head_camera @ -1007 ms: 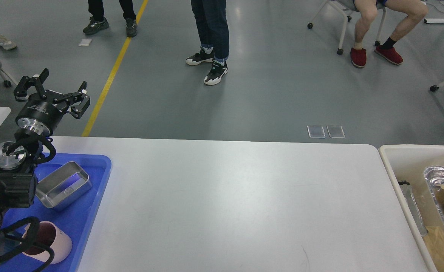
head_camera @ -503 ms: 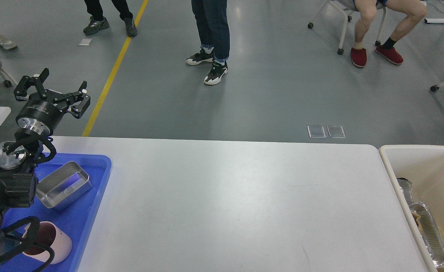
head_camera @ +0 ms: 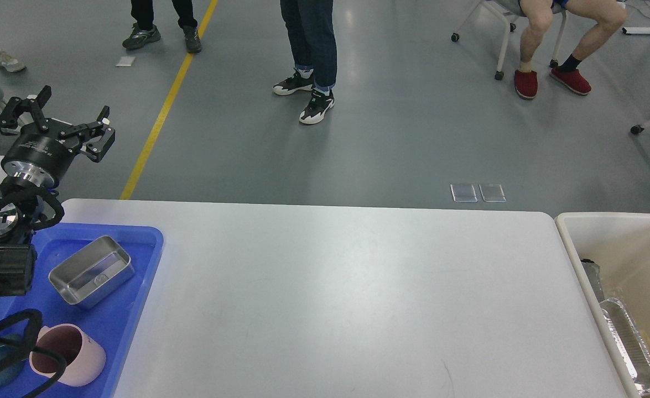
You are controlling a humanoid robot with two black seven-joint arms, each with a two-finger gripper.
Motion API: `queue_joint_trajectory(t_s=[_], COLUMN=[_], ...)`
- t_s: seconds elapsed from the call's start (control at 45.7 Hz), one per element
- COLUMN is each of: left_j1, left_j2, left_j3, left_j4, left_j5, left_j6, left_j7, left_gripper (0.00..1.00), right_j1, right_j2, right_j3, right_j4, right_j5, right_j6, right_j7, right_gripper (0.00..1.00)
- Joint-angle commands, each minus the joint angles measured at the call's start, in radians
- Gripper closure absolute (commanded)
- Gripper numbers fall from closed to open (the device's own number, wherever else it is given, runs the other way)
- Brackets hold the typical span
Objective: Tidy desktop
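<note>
1. The left gripper point(head_camera: 53, 113) is hanging above the tabletop's far-left corner, fingers spread wide, carrying nothing. The right gripper is not showing anywhere.
2. Below it, a blue tray point(head_camera: 146, 260) is sitting along the tabletop's left edge, holding a metal tin point(head_camera: 92, 271) and a pink cup point(head_camera: 69, 355) standing upright.
3. The desktop point(head_camera: 347, 298) is filling the middle, its long axis running left to right, its far edge facing the grey floor.
4. At the right edge, a cream bin point(head_camera: 573, 243) is holding a foil tray point(head_camera: 632, 354).
5. Judging by the bare surface, the tidying is looking practically finished.
</note>
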Motion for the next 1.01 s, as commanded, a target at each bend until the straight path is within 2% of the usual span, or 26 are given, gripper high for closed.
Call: queue_joint_trajectory(t_s=[0.0, 0.109, 0.219, 0.35, 0.547, 0.635, 0.854, 0.919, 0.985], left_j1=[-0.026, -0.06, -0.064, -0.061, -0.052, -0.043, -0.015, -0.015, -0.014], left_j2=[0.028, 0.027, 0.024, 0.016, -0.005, -0.019, -0.085, -0.126, -0.166], left_j3=[0.0, -0.001, -0.001, -0.001, -0.004, -0.006, -0.004, -0.006, -0.001], left_j4=[-0.001, -0.001, -0.001, 0.001, 0.001, 0.004, 0.004, 0.004, 0.004], left_j5=[0.0, 0.0, -0.001, -0.001, -0.004, -0.004, -0.006, -0.004, -0.001], left_j6=[-0.002, -0.003, -0.003, -0.002, -0.002, -0.002, -0.003, -0.003, -0.003], left_j7=[0.0, -0.001, -0.003, -0.004, -0.03, -0.049, -0.055, -0.058, -0.078], left_gripper=[0.03, 0.03, 0.03, 0.03, 0.03, 0.03, 0.03, 0.03, 0.03], right_j1=[0.209, 0.417, 0.513, 0.503, 0.431, 0.391, 0.349, 0.348, 0.346], right_j2=[-0.006, 0.024, 0.15, 0.205, 0.381, 0.455, 0.708, 0.774, 0.832], right_j3=[-0.004, 0.004, 0.004, 0.012, 0.137, 0.161, 0.332, 0.355, 0.362], right_j4=[-0.009, -0.041, -0.087, -0.104, -0.138, -0.136, -0.138, -0.149, -0.173], right_j5=[0.0, 0.043, 0.273, 0.466, 0.741, 0.792, 0.813, 0.813, 0.812], right_j6=[0.062, 0.157, 0.212, 0.211, 0.209, 0.22, 0.288, 0.317, 0.353], right_j7=[0.006, -0.001, -0.001, 0.002, 0.002, 0.005, 0.012, 0.034, 0.109], right_gripper=[0.0, 0.0, 0.0, 0.0, 0.0, 0.0, 0.0, 0.0, 0.0])
